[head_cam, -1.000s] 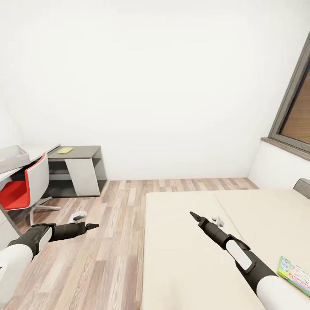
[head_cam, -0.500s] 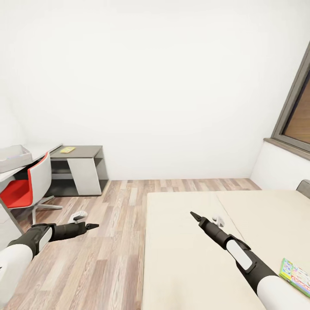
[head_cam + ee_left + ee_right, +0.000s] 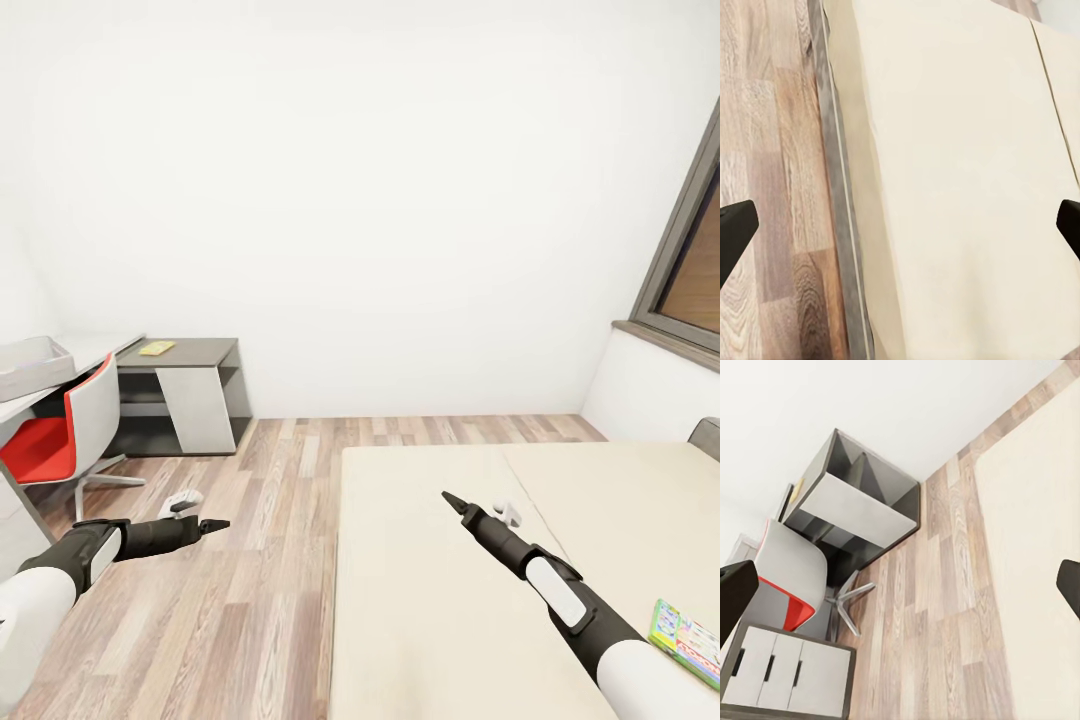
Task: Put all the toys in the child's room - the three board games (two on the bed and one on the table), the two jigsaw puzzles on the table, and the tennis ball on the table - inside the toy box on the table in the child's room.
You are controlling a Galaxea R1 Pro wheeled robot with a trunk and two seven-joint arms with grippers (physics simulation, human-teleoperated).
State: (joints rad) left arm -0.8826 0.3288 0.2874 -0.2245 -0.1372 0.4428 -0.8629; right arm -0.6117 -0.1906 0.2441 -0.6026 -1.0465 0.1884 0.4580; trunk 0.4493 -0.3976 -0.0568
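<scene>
Two arms in the head view, both black forearms with white upper shells. Left gripper [image 3: 212, 524] over the wood-plank floor [image 3: 270, 560], right gripper [image 3: 452, 499] over the bed [image 3: 430, 600]. Fingers: in each wrist view two black tips at opposite picture edges [image 3: 735, 232] [image 3: 736, 585], so wide apart on both, nothing between them. One board game [image 3: 686, 640] visible: flat rectangular box with green border and multicoloured print, lying flat on the beige mattress at the lower right, partly cut by the picture edge, lettering too small to read. One toy box [image 3: 32, 365]: pale grey-white plastic bin with flared rim, on the light grey-white surface [image 3: 95, 350] at far left, well apart from both grippers. One small flat yellow item [image 3: 156, 348] on the lower dark grey cabinet [image 3: 190, 390]; too small to tell what. One chair [image 3: 70, 430], red seat and grey-white shell back, star base, tucked beside the surface. Pale drawer fronts with dark handles [image 3: 787, 675] in the right wrist view. Bed: plain smooth beige mattress with one seam, grey frame edge [image 3: 840, 225] against the floor in the left wrist view. One window [image 3: 690, 270], dark grey frame, at right. Walls plain white.
</scene>
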